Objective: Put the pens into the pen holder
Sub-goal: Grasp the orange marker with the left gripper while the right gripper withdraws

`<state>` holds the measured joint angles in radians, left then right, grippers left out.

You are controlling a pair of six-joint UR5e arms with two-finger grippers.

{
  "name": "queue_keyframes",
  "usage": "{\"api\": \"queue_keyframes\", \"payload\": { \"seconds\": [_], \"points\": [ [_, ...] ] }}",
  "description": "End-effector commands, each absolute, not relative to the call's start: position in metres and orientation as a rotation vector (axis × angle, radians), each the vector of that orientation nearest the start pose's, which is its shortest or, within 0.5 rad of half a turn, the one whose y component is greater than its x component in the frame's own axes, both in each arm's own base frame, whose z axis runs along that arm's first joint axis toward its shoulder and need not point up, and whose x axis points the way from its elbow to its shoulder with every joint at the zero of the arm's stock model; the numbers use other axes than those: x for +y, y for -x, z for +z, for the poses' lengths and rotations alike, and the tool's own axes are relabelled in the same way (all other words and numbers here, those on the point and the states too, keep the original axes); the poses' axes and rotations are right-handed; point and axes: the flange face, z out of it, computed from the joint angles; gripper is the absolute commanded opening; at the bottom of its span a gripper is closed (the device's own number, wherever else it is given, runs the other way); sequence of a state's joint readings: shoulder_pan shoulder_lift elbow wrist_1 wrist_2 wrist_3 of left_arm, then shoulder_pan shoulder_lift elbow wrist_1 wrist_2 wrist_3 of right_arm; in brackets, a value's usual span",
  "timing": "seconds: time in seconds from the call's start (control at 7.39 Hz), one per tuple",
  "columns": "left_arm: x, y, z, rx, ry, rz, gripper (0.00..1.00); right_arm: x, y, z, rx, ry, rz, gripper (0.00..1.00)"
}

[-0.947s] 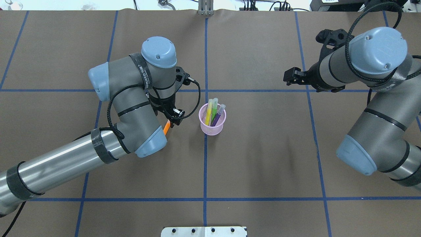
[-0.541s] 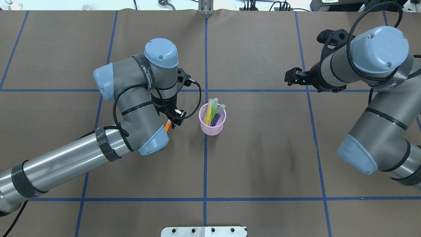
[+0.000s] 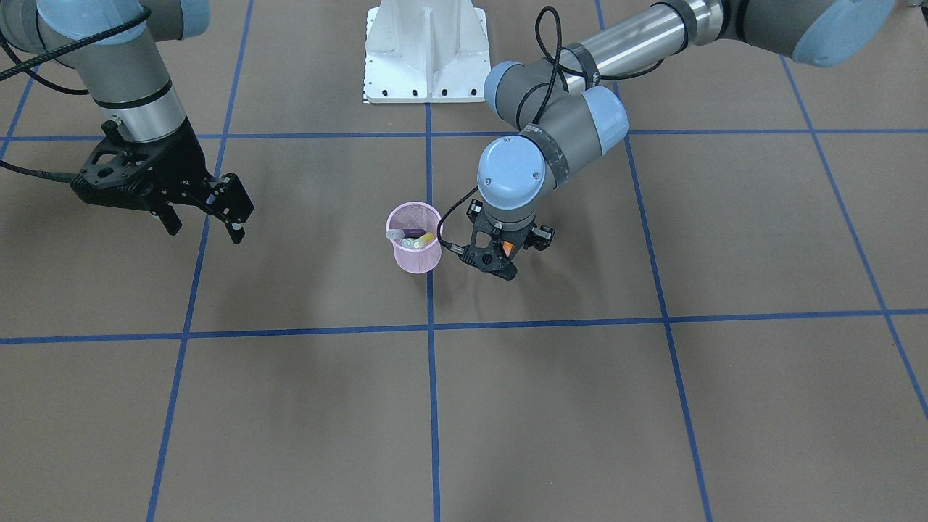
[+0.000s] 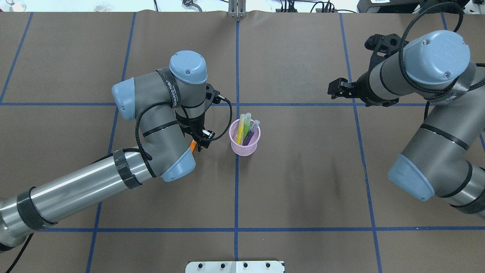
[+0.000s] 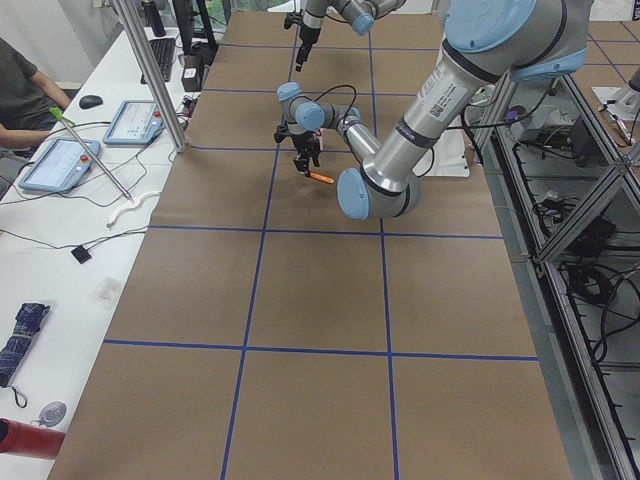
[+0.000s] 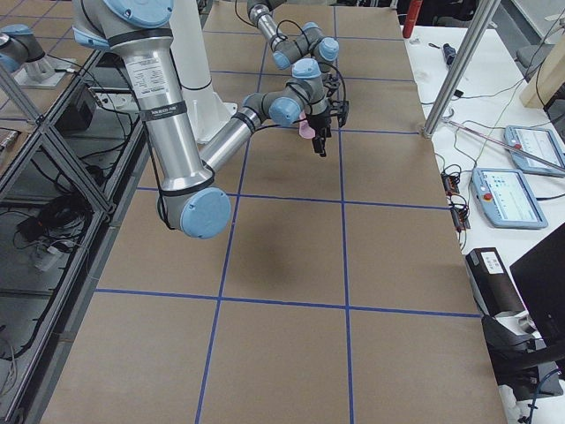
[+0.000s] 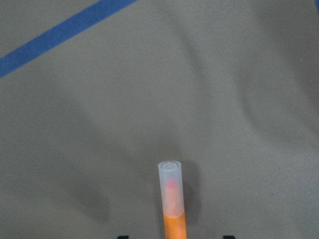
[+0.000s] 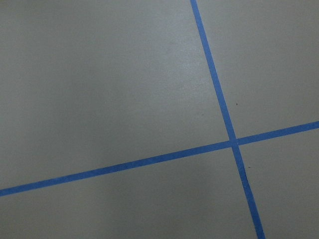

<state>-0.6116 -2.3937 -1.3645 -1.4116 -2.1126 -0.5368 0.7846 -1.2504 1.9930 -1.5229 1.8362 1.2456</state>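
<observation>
The pink mesh pen holder stands near the table's middle, also in the front view. The yellow pen, green pen and purple pen stand inside it. My left gripper is closing around the orange pen on the table just left of the holder; the pen shows in the front view and, with its pale cap, in the left wrist view. My right gripper hangs open and empty, far from the holder.
Brown paper with blue tape lines covers the table. A white base plate stands at the robot's side of the table. The right wrist view shows only paper and crossing tape.
My left arm has moved down, toward the orange pen. The right arm has barely moved.
</observation>
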Motion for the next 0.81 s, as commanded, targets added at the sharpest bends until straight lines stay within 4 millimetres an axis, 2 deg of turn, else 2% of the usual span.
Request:
{"api": "queue_keyframes", "payload": {
  "seconds": [0.0, 0.54, 0.68],
  "points": [
    [-0.5020, -0.5806, 0.2632, 0.705, 0.034, 0.533, 0.69, -0.4725, 0.3222, 0.2982, -0.802, -0.199, 0.329, 1.00],
    [-0.4989, -0.5826, 0.2636, 0.706, 0.037, 0.537, 0.59, -0.4733, 0.3229, 0.2962, -0.805, -0.201, 0.329, 1.00],
    [-0.4991, -0.5826, 0.2655, 0.703, 0.038, 0.536, 0.53, -0.4734, 0.3230, 0.2952, -0.807, -0.203, 0.328, 1.00]
  ]
}}
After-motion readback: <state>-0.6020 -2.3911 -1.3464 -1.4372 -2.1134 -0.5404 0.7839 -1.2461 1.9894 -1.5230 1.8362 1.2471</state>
